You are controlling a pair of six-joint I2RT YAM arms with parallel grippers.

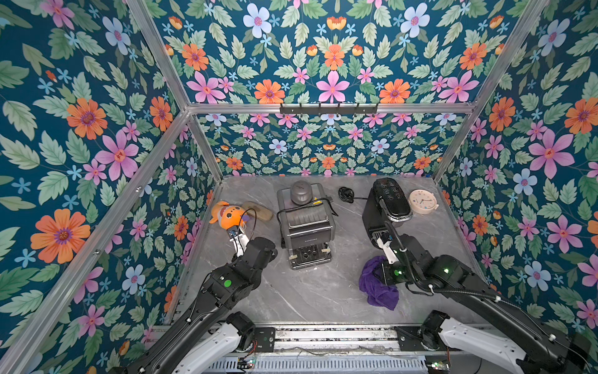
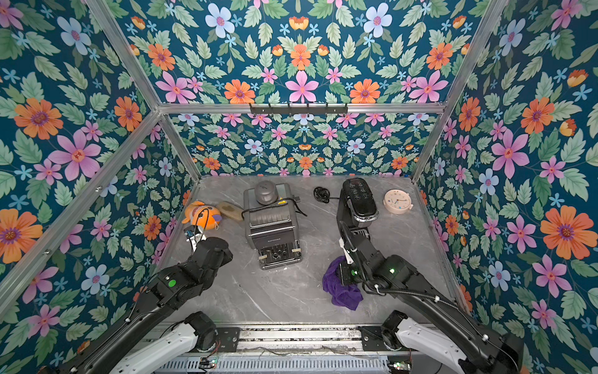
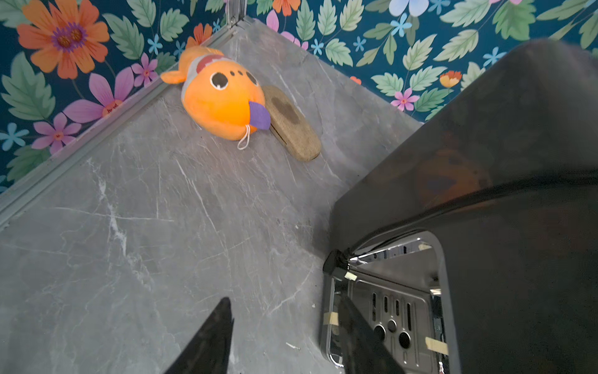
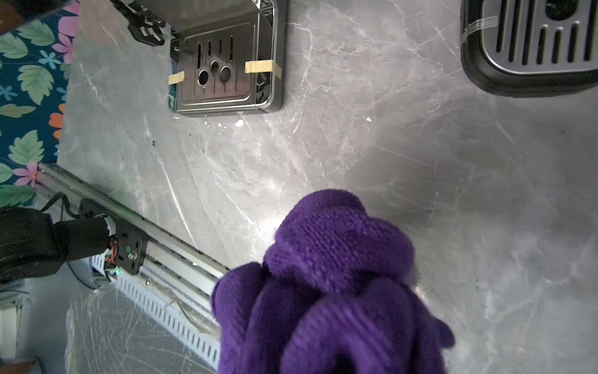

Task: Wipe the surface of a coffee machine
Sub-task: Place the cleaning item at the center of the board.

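Purple terry cloth (image 4: 326,278): near front edge of grey marble table (image 1: 310,291); pinch deep.
Right gripper (image 1: 382,273): state unreadable.
Left gripper (image 3: 284,304): apart, empty.

The coffee machine (image 3: 485,155) has a glossy dark body; its drip tray (image 4: 223,77) is polished metal. The purple cloth (image 4: 330,268) is nubbly terry. The marble-look tabletop (image 3: 129,226) is smooth and faintly scratched.

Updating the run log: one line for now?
left gripper open, empty | right gripper at crumpled purple cloth, grip unclear | cloth off grey boxy coffee machine
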